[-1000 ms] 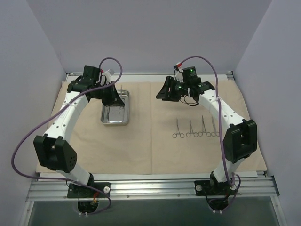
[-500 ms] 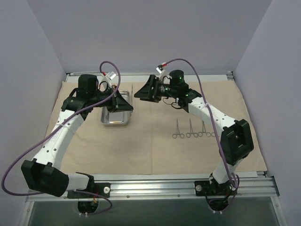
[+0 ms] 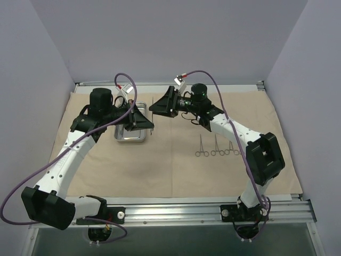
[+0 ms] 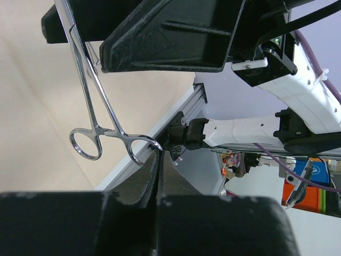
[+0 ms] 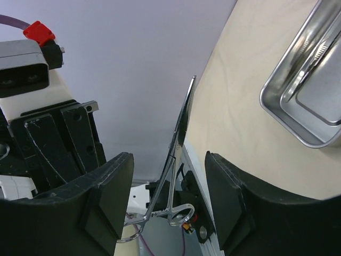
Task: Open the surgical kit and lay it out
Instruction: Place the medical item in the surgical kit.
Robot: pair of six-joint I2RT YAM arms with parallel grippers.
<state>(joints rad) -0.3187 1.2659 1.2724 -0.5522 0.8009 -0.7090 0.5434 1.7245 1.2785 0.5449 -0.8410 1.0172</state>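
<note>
Forceps [image 4: 96,129] hang above the cloth [image 3: 160,165] just beside the tray [image 3: 130,140], one ring clenched in the left gripper [image 4: 158,156], with the released right gripper [image 5: 168,158] straddling their shaft.

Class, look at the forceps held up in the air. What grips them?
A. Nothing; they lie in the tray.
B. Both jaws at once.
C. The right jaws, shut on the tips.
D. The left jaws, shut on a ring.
D: the left wrist view shows the left jaws shut on a ring of the forceps, and the right wrist view shows the right jaws apart, clear of them.
</note>
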